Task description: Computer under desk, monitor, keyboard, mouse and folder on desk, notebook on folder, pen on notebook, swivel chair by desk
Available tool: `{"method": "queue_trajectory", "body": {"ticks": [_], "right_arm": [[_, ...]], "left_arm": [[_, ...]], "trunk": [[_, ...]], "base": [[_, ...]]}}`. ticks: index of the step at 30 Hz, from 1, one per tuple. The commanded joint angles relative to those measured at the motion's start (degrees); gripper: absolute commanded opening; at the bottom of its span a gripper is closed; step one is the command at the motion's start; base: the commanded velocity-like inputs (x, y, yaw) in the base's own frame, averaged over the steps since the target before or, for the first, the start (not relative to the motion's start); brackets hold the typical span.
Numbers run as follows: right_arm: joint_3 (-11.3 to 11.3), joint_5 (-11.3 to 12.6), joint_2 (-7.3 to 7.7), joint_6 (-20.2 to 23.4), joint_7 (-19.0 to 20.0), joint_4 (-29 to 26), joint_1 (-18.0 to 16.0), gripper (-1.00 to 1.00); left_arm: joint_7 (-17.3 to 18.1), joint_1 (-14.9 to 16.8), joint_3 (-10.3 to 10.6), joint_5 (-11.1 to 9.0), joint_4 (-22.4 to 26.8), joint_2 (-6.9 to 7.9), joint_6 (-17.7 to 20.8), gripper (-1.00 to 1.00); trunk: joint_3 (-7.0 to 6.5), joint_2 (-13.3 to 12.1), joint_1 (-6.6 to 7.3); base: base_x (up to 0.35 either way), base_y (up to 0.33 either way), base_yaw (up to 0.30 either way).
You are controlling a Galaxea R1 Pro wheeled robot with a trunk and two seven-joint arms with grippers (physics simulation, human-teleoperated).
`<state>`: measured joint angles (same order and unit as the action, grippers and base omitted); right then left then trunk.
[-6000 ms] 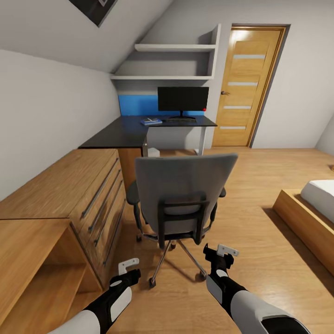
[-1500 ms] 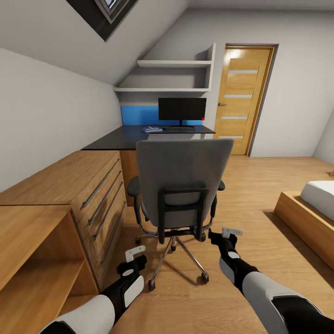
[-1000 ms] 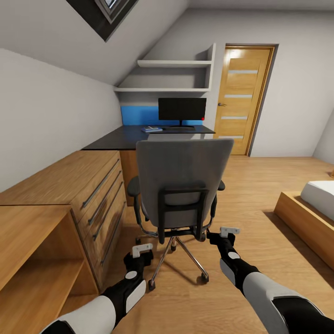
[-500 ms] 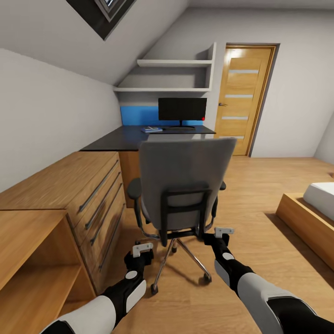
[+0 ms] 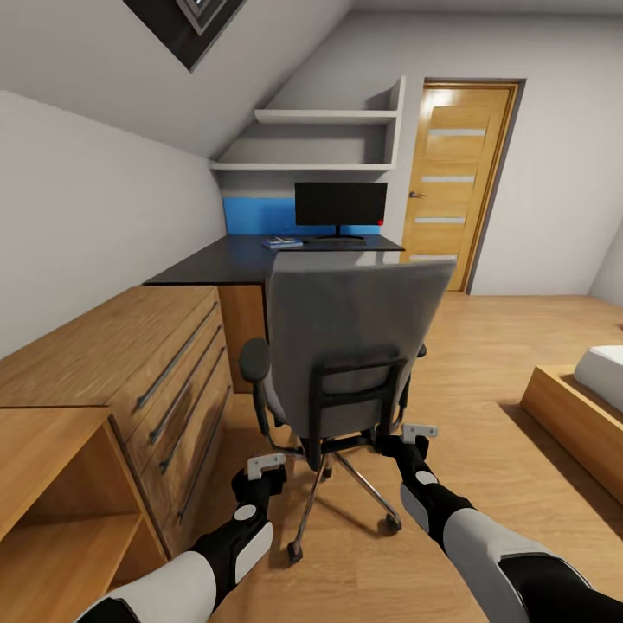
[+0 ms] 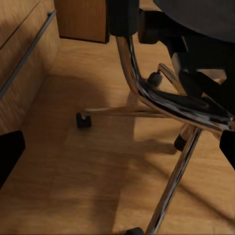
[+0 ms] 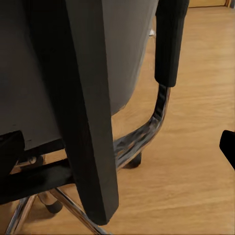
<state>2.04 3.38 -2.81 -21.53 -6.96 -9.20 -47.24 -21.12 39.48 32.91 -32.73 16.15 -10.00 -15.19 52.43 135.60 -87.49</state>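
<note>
Desk (image 5: 260,260): black top, beyond the swivel chair, against the far wall.

Swivel chair (image 5: 350,333): my landmark, back toward me, short of the desk, beside the wooden chest (image 5: 130,346).

Monitor (image 5: 340,203): upright on the desk, past the chair.

Folder (image 5: 282,243): blue, on the desk near the monitor's foot; what lies on it is too small to tell.

Left gripper (image 5: 262,472): low behind the chair's chrome base, fingers spread wide, empty.

Right gripper (image 5: 413,438): just behind the chair's black back frame, spread wide, empty.

Risk, as I judge it: pushing off-centre, the casters swing and the chair veers into the chest.
</note>
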Motion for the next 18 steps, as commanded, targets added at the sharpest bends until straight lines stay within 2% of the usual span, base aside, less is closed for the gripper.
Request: {"method": "queue_trajectory", "body": {"ticks": [1,7,13,18], "right_arm": [[0.24,0.33,0.00,-0.19,-0.16,0.06,-0.04,1.00],[0.24,0.17,0.00,-0.25,-0.16,0.06,-0.02,1.00],[0.24,0.21,0.55,-3.36,-0.24,0.13,0.03,1.00],[0.24,0.22,0.77,-3.89,-0.24,0.14,0.04,1.00]], "left_arm": [[-0.33,0.05,0.49,-0.46,-0.07,0.00,-0.26,1.00],[-0.33,0.07,0.49,-0.48,-0.07,0.00,-0.27,1.00],[-0.51,0.05,-0.18,-0.81,-0.14,0.36,-0.42,1.00],[-0.59,0.07,-0.21,-0.84,-0.15,0.73,-0.48,1.00]], "trunk": [[0.06,0.02,-0.01],[0.06,0.02,-0.01],[0.06,0.02,-0.01],[0.06,0.02,-0.01]], "base": [[0.189,0.000,0.000],[0.064,0.000,0.000],[0.004,0.000,0.000],[0.000,0.000,0.000]]}}
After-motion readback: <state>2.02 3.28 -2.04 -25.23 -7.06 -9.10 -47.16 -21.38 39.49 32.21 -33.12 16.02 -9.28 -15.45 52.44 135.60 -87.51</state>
